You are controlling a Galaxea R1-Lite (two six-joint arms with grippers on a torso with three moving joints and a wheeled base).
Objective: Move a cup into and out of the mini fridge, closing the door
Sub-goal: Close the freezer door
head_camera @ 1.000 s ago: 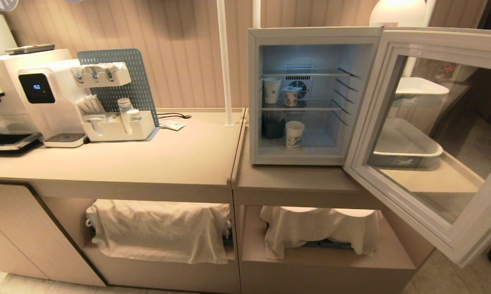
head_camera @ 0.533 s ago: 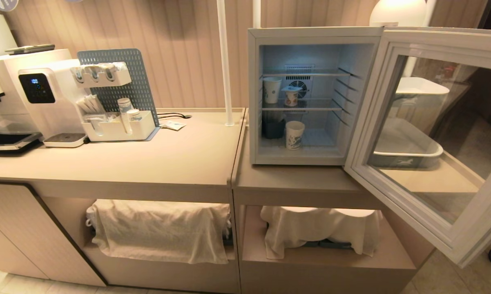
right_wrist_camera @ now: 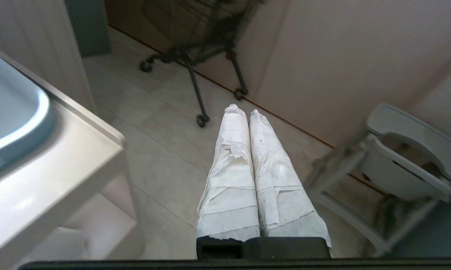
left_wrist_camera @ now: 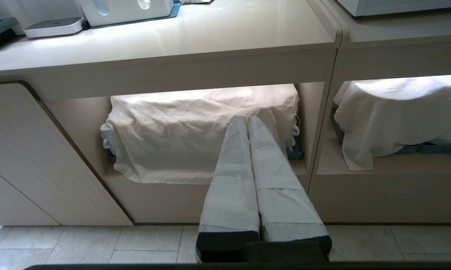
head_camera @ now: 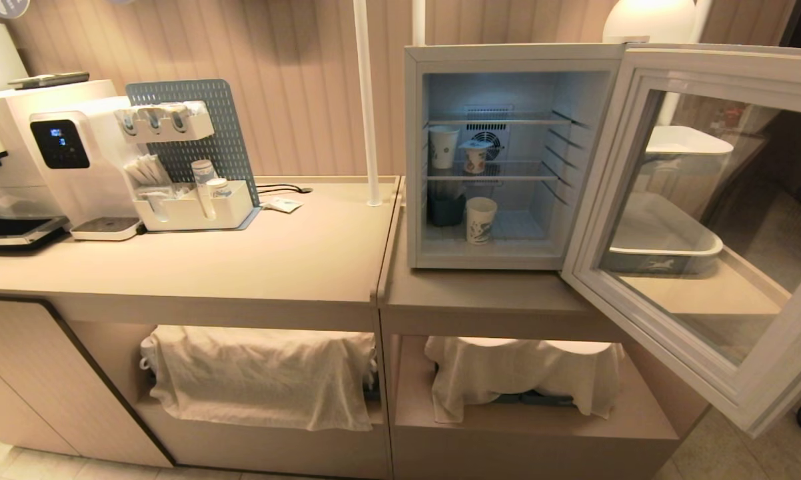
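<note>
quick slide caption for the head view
Mini fridge door swung open, cup on its floor.

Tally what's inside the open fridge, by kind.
Inside the mini fridge, door swung open:
Paper cups: 2 — the cup on the floor, another paper cup on the middle wire shelf
Foil-lidded tub: 1, middle shelf
Dark container: 1, on the floor
Total: 4
</note>
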